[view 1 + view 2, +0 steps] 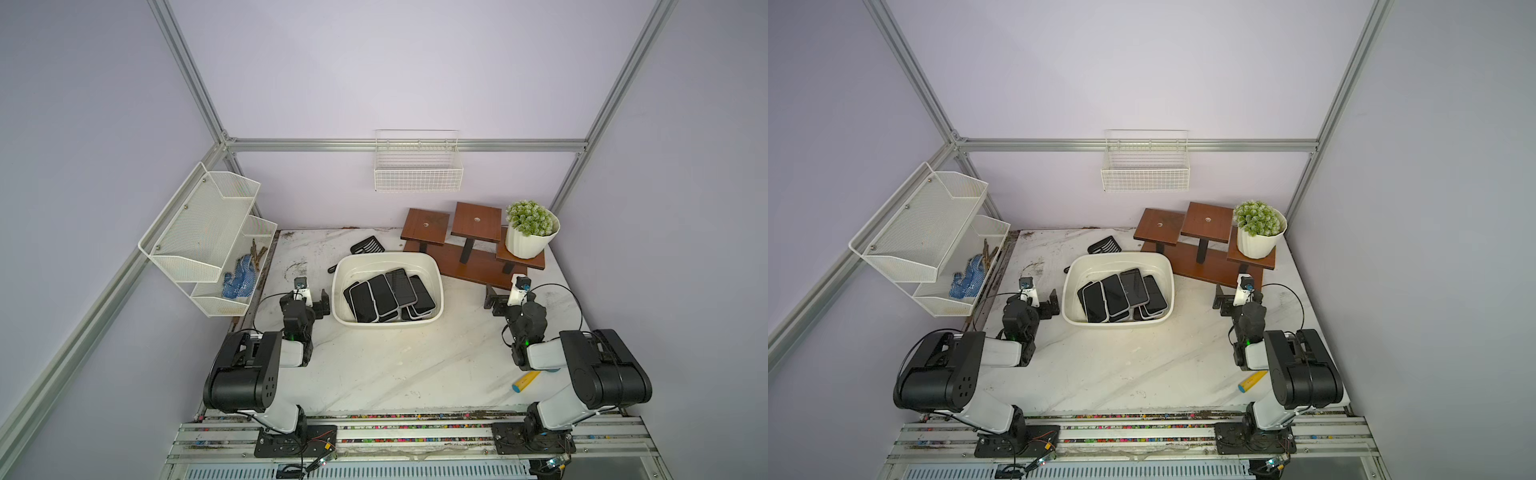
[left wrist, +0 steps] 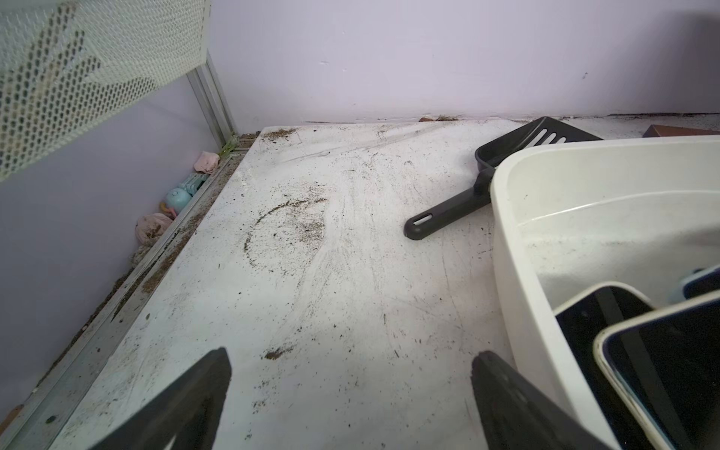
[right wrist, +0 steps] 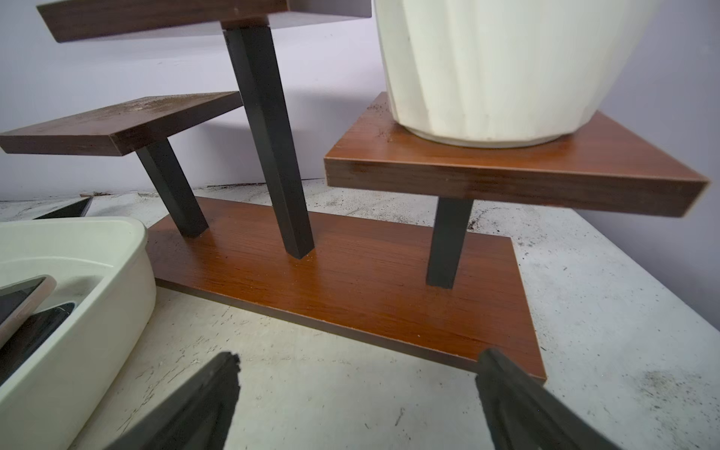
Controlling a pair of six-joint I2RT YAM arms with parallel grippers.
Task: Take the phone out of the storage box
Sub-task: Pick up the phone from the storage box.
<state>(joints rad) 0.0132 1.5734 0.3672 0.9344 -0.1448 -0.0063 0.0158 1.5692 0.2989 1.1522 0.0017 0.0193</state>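
Observation:
The storage box (image 1: pixel 437 286) is a shallow white tub at the middle of the table, seen in both top views (image 1: pixel 1168 286). Several black-screened phones (image 1: pixel 382 295) lie overlapping inside it. My left gripper (image 1: pixel 306 301) stands open just left of the tub, low over bare table, with nothing between its fingers (image 2: pixel 352 354). The left wrist view shows the tub wall (image 2: pixel 584 171) and a phone (image 2: pixel 662 370) beside one finger. My right gripper (image 1: pixel 511 300) is open and empty to the right of the tub (image 3: pixel 360 354), in front of the wooden stand.
A black slotted scoop (image 1: pixel 368 246) lies behind the tub. The tiered wooden stand (image 1: pixel 473 262) carries a white plant pot (image 1: pixel 530 239) at back right. A white mesh rack (image 1: pixel 208 237) hangs at left, a wire basket (image 1: pixel 417 166) on the back wall. A yellow-and-blue stick (image 1: pixel 525 381) lies near the right arm.

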